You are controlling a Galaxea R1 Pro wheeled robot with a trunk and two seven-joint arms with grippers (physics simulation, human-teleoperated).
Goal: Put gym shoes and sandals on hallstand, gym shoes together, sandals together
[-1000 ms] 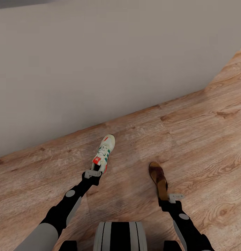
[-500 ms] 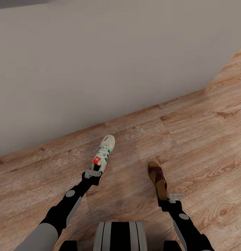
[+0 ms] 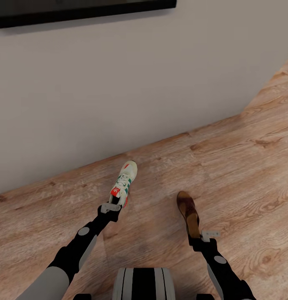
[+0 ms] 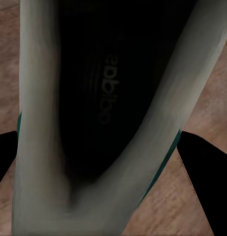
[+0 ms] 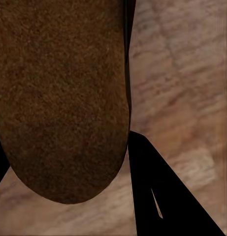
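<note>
Left end effector (image 3: 111, 207) sits at lower centre-left of the head view, closed around the heel of a cream-white low sneaker with green side stripes and a red-orange tongue tag (image 3: 124, 182); the shoe points up the frame toward the wall, toe near centre. Over on the lower right, the right end effector (image 3: 201, 236) is clamped on the heel end of a flat brown leather sandal with a darker strap (image 3: 188, 212), which also stretches up the frame, tilted a little on its edge.

Closer in, the left wrist view looks straight into the sneaker's dark inside (image 4: 101, 93), faint lettering on the insole, pale collar on either side, with a black fingertip (image 4: 207, 177) at each lower corner, tight against the shoe. The right wrist view gives the sandal's rough brown footbed (image 5: 61, 98), rounded heel end between two black fingers (image 5: 160, 191).

Under both shoes in the head view runs the light brown wood-grain plank floor (image 3: 239, 166). Beyond it, a plain grey wall (image 3: 131, 75), and at the top left edge a dark flat panel (image 3: 77, 8) mounted on it.
</note>
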